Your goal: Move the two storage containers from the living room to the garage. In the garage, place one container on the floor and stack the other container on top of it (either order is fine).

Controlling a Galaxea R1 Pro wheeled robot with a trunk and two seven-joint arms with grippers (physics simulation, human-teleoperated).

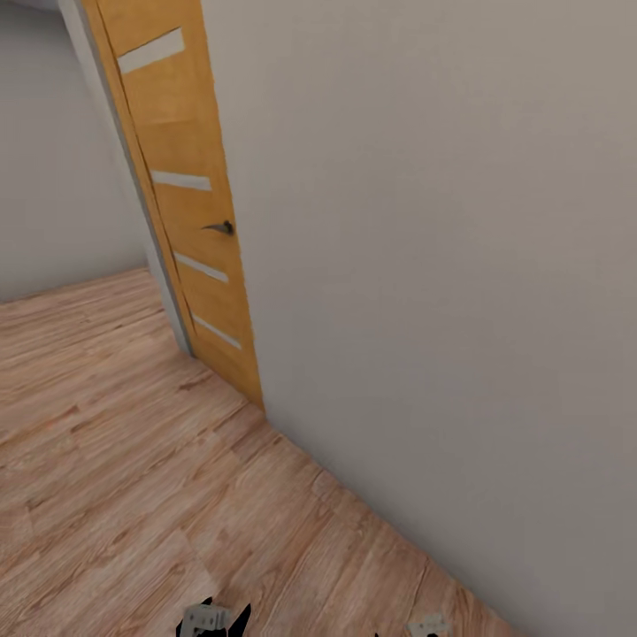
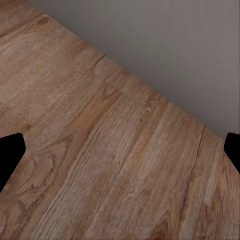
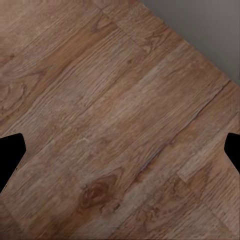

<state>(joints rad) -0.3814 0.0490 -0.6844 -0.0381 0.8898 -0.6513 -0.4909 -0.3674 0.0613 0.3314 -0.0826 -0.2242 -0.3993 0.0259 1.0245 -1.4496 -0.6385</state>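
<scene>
And here we are in transit: the robot faces a plain grey-white wall [image 1: 442, 265] running from about one o'clock down to five o'clock in the head view, with light wood plank floor [image 1: 115, 460] spread across the lower left. At eleven o'clock stands a wooden door [image 1: 181, 203] with pale slats and a dark handle [image 1: 221, 228], shut at the wall's edge, with more room showing beyond it at ten o'clock.

At six o'clock, right at the bottom edge of the head view, bits of both arms peek in: the left arm [image 1: 208, 617] and, over at five o'clock, the right arm [image 1: 429, 626].

The left gripper [image 2: 120, 150] points down at bare planks near the foot of the wall, its dark fingertips [image 2: 10, 152] far apart at the frame edges, released, nothing between them. The right gripper [image 3: 120, 150] reads the same: spread wide over wood, carrying nothing.

The two orange-red storage bins? Not in sight here, so I can't say where they sit or what's in them. My read: this is a driving leg, empty-handed, likely heading to fetch a bin. Next it wants a turn away from this wall and a clear line along the open floor to the left, past the shut door.
</scene>
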